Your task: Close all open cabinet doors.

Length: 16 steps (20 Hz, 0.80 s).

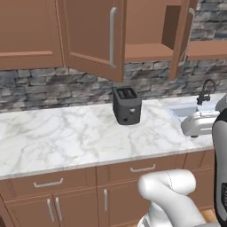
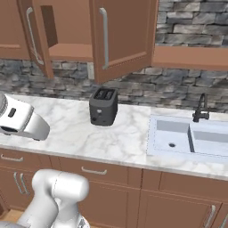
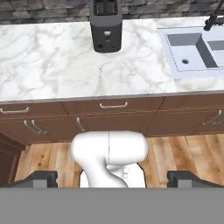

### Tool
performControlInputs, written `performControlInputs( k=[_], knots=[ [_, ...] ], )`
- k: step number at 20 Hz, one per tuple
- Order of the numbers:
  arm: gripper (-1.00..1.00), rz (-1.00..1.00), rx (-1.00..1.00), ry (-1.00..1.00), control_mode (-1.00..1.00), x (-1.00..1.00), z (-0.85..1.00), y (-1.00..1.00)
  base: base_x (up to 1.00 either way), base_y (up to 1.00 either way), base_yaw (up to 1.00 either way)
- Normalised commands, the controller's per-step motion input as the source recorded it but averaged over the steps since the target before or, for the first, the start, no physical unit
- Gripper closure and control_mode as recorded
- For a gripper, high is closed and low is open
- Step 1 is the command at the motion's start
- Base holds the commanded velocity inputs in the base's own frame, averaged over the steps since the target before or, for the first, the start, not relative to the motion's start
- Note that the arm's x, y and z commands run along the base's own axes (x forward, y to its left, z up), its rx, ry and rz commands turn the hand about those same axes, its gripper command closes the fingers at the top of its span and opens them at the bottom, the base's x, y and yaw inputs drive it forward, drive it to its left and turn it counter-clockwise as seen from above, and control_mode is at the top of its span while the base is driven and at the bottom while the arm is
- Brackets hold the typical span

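A: Left base view?
B: Two cabinet doors (image 1: 95,37) swung open above the marble counter (image 1: 57,133); black toaster (image 1: 127,105) below them, by the stone wall.

A: Right base view?
B: Same open doors, upper left; sink (image 2: 189,138) and dark faucet (image 2: 201,108) right of the toaster.

A: Hand view?
B: Pincer (image 3: 111,178) spread wide, pinching nothing, looking down at drawer fronts (image 3: 113,105) and wood floor (image 3: 183,153).

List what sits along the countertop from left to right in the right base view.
Gripper over the counter's left end → toaster → sink basin → black faucet.
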Motion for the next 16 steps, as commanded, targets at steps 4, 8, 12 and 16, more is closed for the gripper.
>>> performControlInputs(
  k=[4, 8, 12, 16],
  knots=[
    [-1.0, 0.0, 0.0, 0.0, 1.0, 0.0, 0.0, 0.0, 0.37, -0.04, -0.06],
    [-1.0, 0.0, 0.0, 0.0, 1.0, 0.0, 0.0, 0.0, 0.61, 0.01, 0.0],
    [-1.0, 0.0, 0.0, 0.0, 1.0, 0.0, 0.0, 0.0, 0.69, 0.0, 0.0],
    [-1.0, 0.0, 0.0, 0.0, 1.0, 0.0, 0.0, 0.0, 0.53, 0.0, 0.0]
  ],
)
